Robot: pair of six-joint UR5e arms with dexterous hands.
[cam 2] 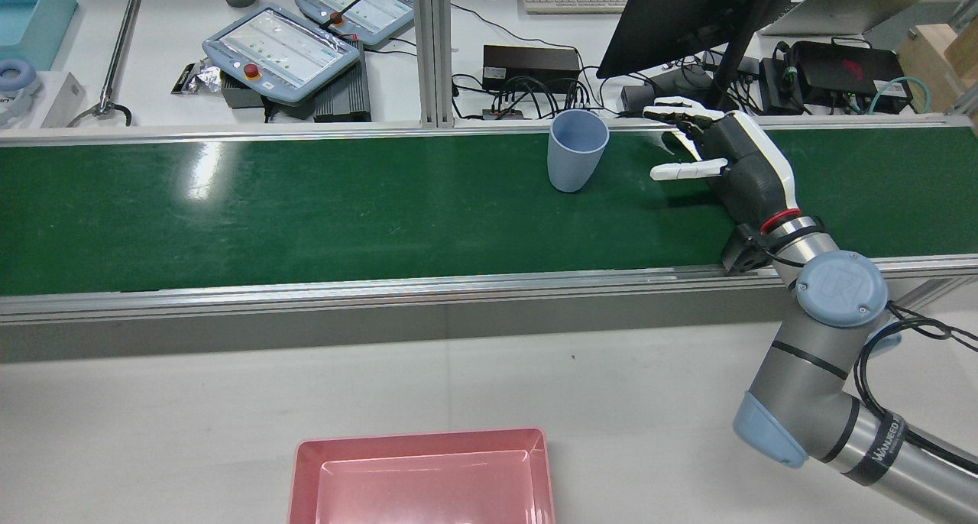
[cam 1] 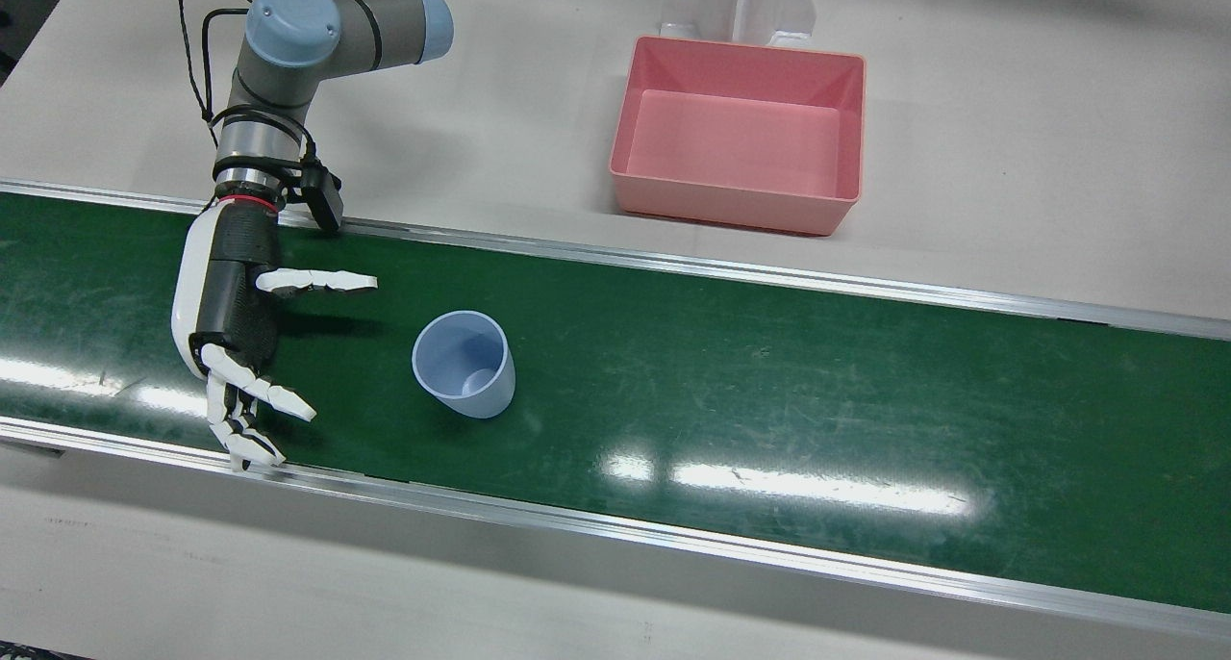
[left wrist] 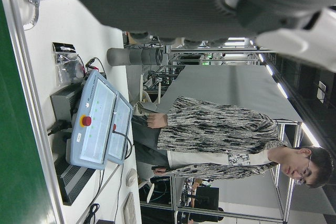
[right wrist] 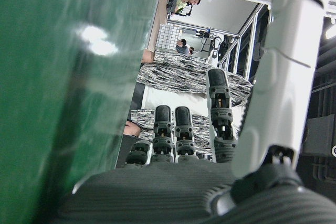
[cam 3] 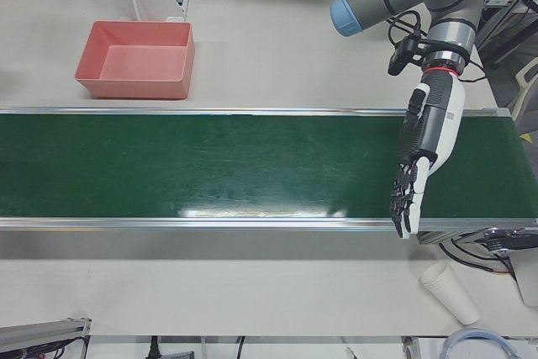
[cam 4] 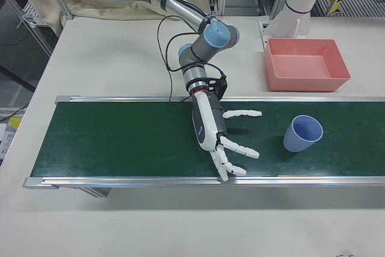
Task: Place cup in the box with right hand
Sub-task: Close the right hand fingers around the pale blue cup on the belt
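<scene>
A light blue cup (cam 1: 464, 364) stands upright on the green conveyor belt (cam 1: 817, 391); it also shows in the rear view (cam 2: 577, 160) and the right-front view (cam 4: 302, 133). My right hand (cam 1: 236, 333) is open, fingers spread, low over the belt beside the cup with a clear gap between them. It also shows in the rear view (cam 2: 726, 165) and the right-front view (cam 4: 210, 127). The pink box (cam 1: 731, 203) sits empty on the white table behind the belt. My left hand (cam 3: 424, 149) is open and empty over the far end of the belt.
The belt has metal rails (cam 1: 673, 256) along both edges. A white pedestal (cam 1: 741, 6) stands just behind the box. A paper cup (cam 3: 450, 292) lies on the table near my left hand. Teach pendants (cam 2: 283, 50) and a monitor (cam 2: 688, 12) stand beyond the belt.
</scene>
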